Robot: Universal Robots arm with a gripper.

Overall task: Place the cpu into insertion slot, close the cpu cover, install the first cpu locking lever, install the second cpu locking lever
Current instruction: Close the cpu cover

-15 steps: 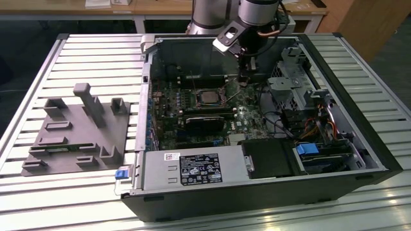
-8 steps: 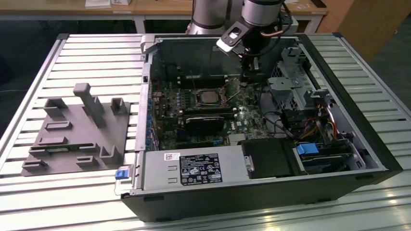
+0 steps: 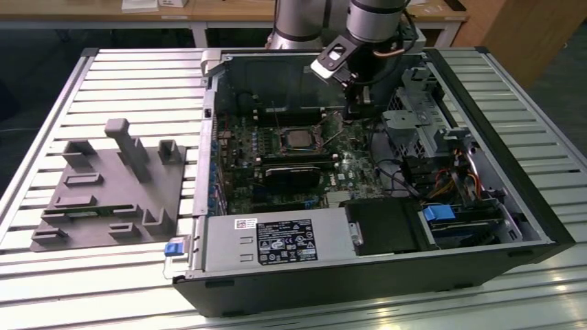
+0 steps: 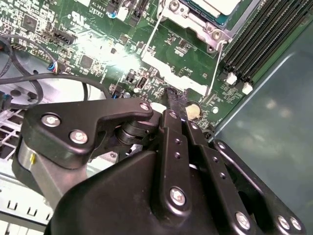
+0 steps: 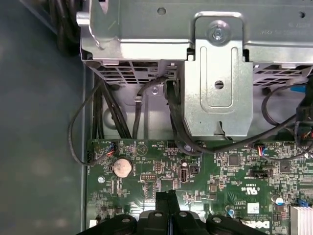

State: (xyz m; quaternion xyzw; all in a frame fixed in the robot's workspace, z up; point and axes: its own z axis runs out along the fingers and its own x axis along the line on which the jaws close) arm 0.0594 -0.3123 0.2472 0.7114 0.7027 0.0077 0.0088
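In the exterior view my gripper (image 3: 358, 113) reaches down into the open computer case, just to the exterior view's right of the insertion slot (image 3: 280, 141). The cpu (image 3: 299, 139) lies in the slot, its silver-grey top (image 4: 215, 5) uncovered, the cpu cover (image 4: 183, 17), a silvery frame, swung open to the side. The open cover's two thin sides, joined by a bar, reach out from the socket over the green board; whether the levers are latched I cannot tell. My black fingertips (image 5: 166, 200) are pressed together with nothing between them, hovering over the board near the open cover's end.
Long black memory slots (image 4: 259, 34) lie beside the socket. A metal drive cage (image 5: 215, 88) with black cables (image 5: 146, 98) and a coin cell (image 5: 122, 168) sit beyond my fingers. The power supply (image 3: 275, 240) fills the case's near end. A grey fixture block (image 3: 110, 185) stands outside.
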